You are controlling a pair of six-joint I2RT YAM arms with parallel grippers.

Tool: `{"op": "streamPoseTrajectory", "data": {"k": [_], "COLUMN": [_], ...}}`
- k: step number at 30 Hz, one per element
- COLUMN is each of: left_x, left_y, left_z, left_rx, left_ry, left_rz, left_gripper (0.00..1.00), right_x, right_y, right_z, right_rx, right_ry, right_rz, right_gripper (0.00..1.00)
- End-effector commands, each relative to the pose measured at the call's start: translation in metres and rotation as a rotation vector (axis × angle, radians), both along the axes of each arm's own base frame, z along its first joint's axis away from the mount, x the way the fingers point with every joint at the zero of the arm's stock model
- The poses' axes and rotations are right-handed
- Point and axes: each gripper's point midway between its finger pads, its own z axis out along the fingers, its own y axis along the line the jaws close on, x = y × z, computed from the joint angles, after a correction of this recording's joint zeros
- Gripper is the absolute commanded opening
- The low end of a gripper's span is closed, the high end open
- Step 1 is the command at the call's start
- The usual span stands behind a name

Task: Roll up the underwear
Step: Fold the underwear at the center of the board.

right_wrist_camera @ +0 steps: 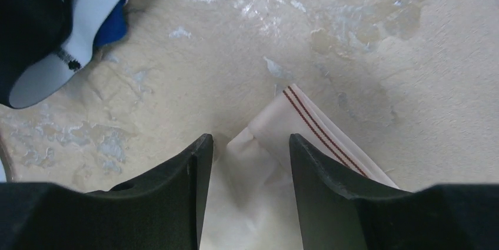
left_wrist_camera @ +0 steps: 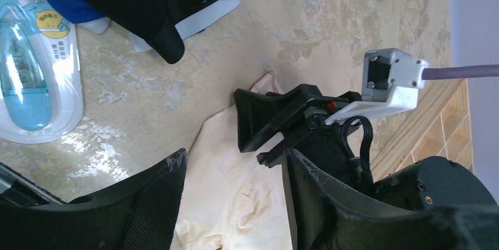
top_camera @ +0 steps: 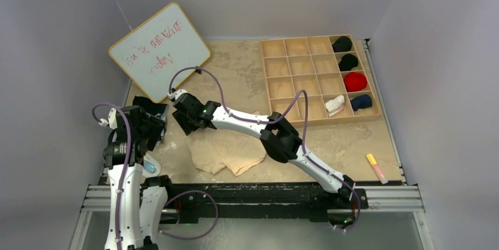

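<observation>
Looking down from above, take the table centre as your dial. At eleven o'clock you see a yellow-rimmed whiteboard, tilted, with red scribbles. At two o'clock is a wooden compartment tray. Its right column holds a black bundle, a second black bundle, a red bundle and a navy bundle, with a white bundle just beside the navy. At four o'clock lies a pink-and-yellow marker.

Soft, even overhead light, faint shadows, white glare on the table toward eight o'clock in the left wrist view, near fingers slightly blurred
</observation>
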Motion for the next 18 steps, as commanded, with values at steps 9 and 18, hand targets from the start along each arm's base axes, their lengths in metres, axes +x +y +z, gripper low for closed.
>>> {"op": "streamPoseTrajectory", "data": {"k": [9, 18], "left_x": [-0.007, -0.007], "left_y": [0.005, 0.003], "left_z": [0.017, 0.017], "left_rx": [0.031, 0.025], "left_ry": [-0.026, -0.03], "left_rz": [0.017, 0.004], "left_gripper": [0.58, 0.58], "right_x": [0.027, 0.023], "right_y": [-0.015, -0.007], "right_z": [0.0, -0.005], "right_rx": [-0.106, -0.091], "right_ry": [-0.147, -0.125], "right_rz": [-0.062, -0.033], "right_gripper": [0.51, 0.31]}}
